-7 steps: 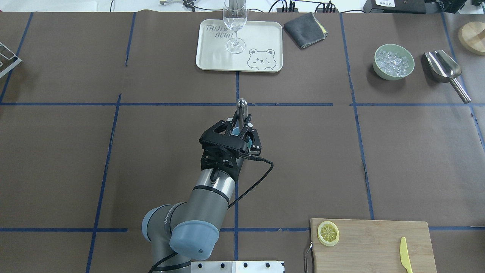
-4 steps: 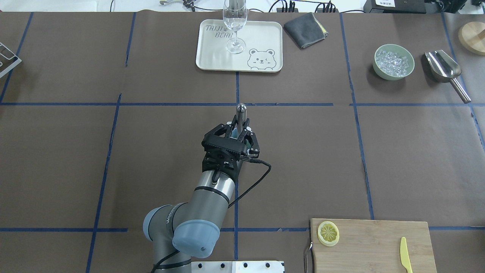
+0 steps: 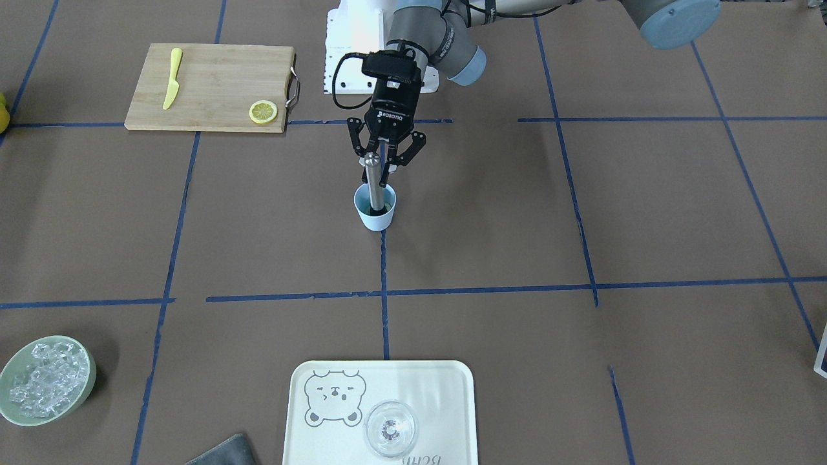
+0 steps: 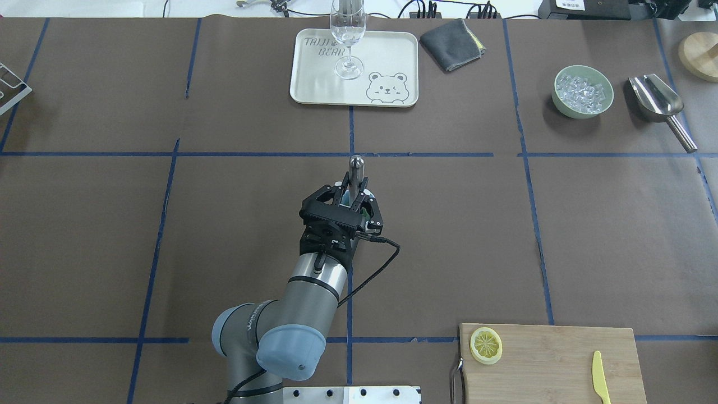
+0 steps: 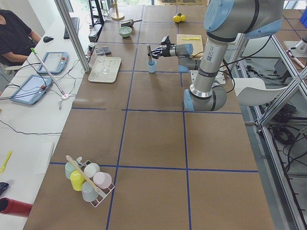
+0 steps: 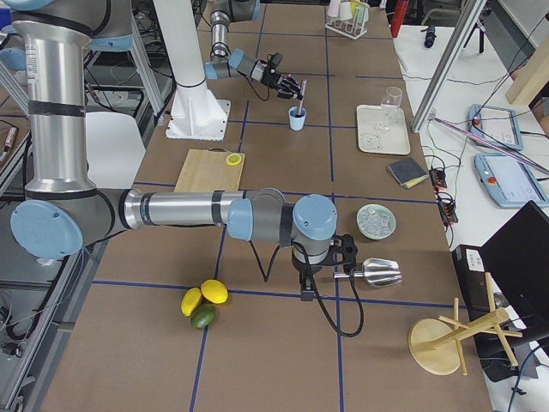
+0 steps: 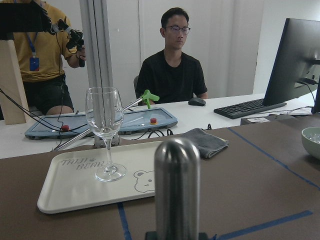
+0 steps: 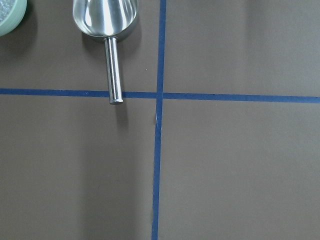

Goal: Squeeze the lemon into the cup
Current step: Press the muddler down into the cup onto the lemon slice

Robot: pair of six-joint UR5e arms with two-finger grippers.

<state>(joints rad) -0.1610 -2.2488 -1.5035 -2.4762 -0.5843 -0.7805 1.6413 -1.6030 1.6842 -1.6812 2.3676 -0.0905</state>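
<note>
The left gripper (image 3: 376,171) is pinching a metal muddler (image 3: 373,184) between its two fingers, well below the round top. The muddler is standing almost straight up, round end up. Its bottom end is sitting inside the light-blue cup (image 3: 376,218) in the middle of the table. The cup is standing upright with its mouth up.

One lemon slice (image 3: 263,112) is lying flat on the wooden board (image 3: 207,84), face up, at the end with the handle. It is well apart from the yellow knife (image 3: 172,77). It is round, so it is not pointing any way. I cannot tell if another slice is down in the cup.

The slice is probably light, soft, wet and slippery, so gripping it across the firm peel edge looks best. The cup looks light too, so a hard sideways push from the stiff muddler could tip it.

The right gripper (image 6: 347,256) is hanging near the metal scoop (image 6: 377,272). Its fingers are wide open.
</note>
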